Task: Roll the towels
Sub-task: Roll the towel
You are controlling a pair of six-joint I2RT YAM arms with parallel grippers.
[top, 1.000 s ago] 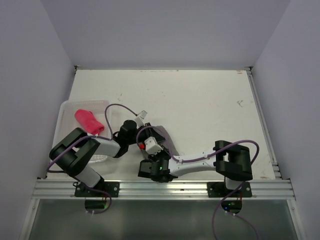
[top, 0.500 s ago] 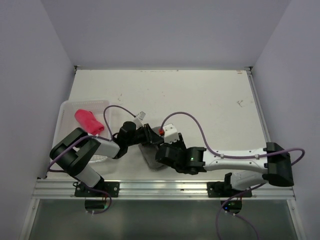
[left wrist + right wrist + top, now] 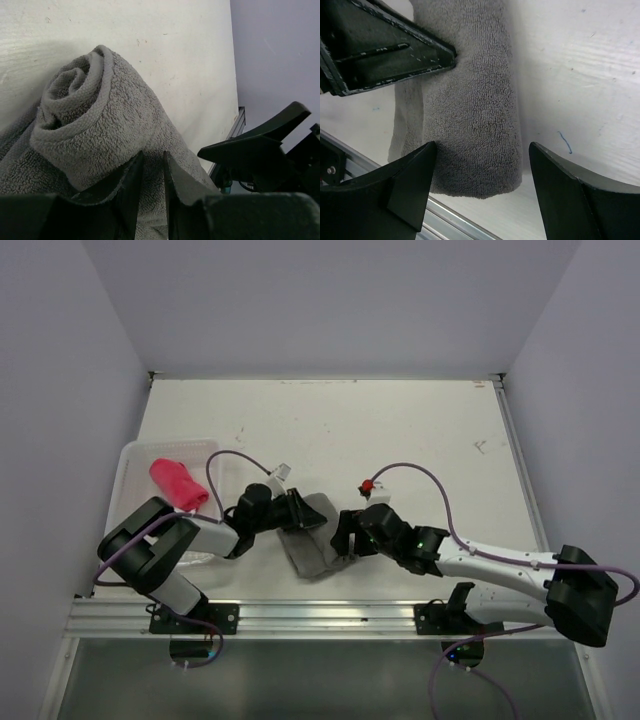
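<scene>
The grey towel (image 3: 312,540) is a thick, loose, partly wound terry roll, its spiral end showing to the left wrist camera. It lies on the worktop (image 3: 420,430) near the front edge, long axis running roughly far to near. The pink towel (image 3: 178,483) sits in the white basket (image 3: 135,455). The left tool (image 3: 152,160) is drawn to a thin slit, its tips on the roll. The right tool (image 3: 482,146) gapes wide around the roll's near end.

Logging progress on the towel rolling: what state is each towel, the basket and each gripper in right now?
white basket: upright on the table, holding the pink towel.
pink towel: bundled up, lying in the white basket.
grey towel: only partly rolled up, lying on the table.
left gripper: almost shut, tips against the grey towel.
right gripper: open, fingers straddling the grey towel's end.
</scene>
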